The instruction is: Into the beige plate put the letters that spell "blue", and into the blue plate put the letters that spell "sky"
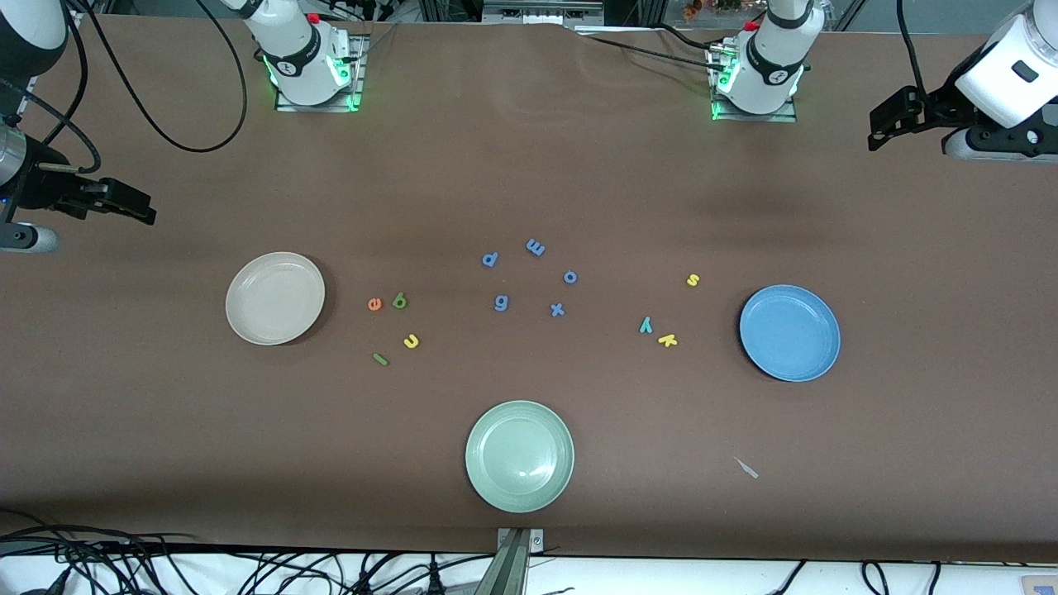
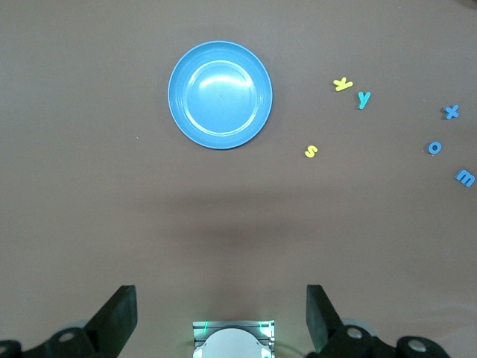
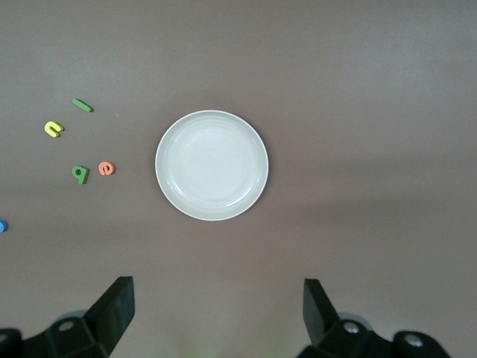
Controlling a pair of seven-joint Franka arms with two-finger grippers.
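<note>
in the front view the orange e, green b, yellow u and green l lie loose just beside the beige plate, while the yellow s, teal y and yellow k lie near the blue plate; both plates are empty. in the left wrist view the left gripper hangs with jaws spread wide and empty above bare table near the blue plate; these look like thin, light, slightly squashy pieces lying flat, best pinched gently across a stroke. in the right wrist view the right gripper hangs likewise released and empty above bare table near the beige plate.

Readable characters are loose foam letters lying on the brown table only: orange e, green b, yellow u, green l; blue p, m, o, g, x; yellow s, teal y, yellow k. No labels legible elsewhere.
</note>
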